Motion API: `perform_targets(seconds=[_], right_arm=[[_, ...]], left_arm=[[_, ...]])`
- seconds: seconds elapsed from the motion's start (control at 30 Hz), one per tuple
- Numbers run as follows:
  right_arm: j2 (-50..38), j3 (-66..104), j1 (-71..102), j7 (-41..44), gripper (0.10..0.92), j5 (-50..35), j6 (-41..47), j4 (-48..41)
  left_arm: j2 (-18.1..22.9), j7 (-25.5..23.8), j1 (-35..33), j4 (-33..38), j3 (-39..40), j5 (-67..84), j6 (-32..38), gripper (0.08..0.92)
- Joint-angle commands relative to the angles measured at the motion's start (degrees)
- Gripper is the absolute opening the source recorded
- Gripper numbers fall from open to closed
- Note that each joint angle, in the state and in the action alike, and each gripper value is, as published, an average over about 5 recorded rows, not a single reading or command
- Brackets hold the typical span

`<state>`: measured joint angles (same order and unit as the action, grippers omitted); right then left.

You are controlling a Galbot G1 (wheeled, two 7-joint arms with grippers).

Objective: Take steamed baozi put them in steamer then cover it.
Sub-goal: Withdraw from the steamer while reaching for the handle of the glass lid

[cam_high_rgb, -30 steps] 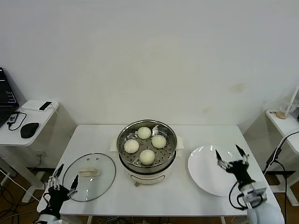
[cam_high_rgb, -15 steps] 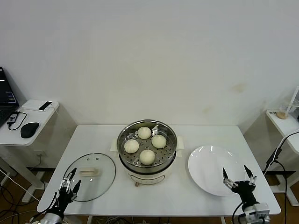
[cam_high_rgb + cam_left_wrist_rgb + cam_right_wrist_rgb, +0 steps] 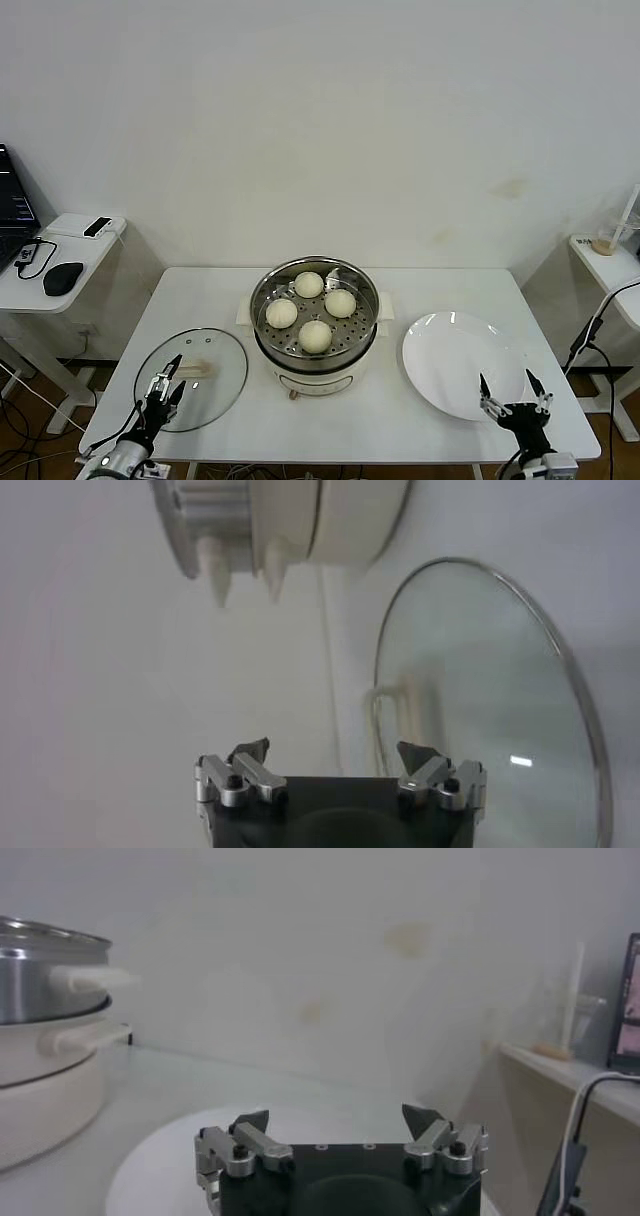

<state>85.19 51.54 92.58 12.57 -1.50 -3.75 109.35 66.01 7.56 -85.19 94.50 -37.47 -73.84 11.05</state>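
All four steamed baozi point(image 3: 311, 309) already sit on the holey tray inside the steamer point(image 3: 315, 318), which stands in the middle of the table point(image 3: 420, 290). So we think the only job left is to put the cover on. The glass lid point(image 3: 192, 378) lies flat on the table on our left side, just beside the steamer and not touching it. Its pale handle point(image 3: 189, 370) points up and runs sideways, toward the pot and away from it. Our left gripper point(image 3: 164, 386) hangs low over the near edge of the lid, with its fingers spread wide and nothing in them. The handle lies just past it, farther from us. In the left wrist view we see the lid point(image 3: 480, 695) and its handle point(image 3: 400, 715) ahead of the open fingers. Our right gripper point(image 3: 512, 398) is also wide open and holds nothing. It hangs by the near edge of the white plate point(image 3: 460, 362), well apart from the lid. So our left arm is much nearer, and we think it should take the handle.
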Motion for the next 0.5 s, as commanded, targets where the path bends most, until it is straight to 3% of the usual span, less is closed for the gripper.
perform_targets(seconds=[0.03, 0.5], right_arm=[[1.0, 0.3, 1.0, 0.0, 0.823, 1.2, -0.4, 0.1], [1.6, 0.0, 1.5, 0.2, 0.823, 2.2, -0.5, -0.1]], left_arm=[[-0.3, 0.0, 6.5, -5.4, 1.8, -1.7, -0.1, 0.823], [-0.6, -0.6, 13.1, -11.1, 2.7, -1.1, -0.8, 0.823]])
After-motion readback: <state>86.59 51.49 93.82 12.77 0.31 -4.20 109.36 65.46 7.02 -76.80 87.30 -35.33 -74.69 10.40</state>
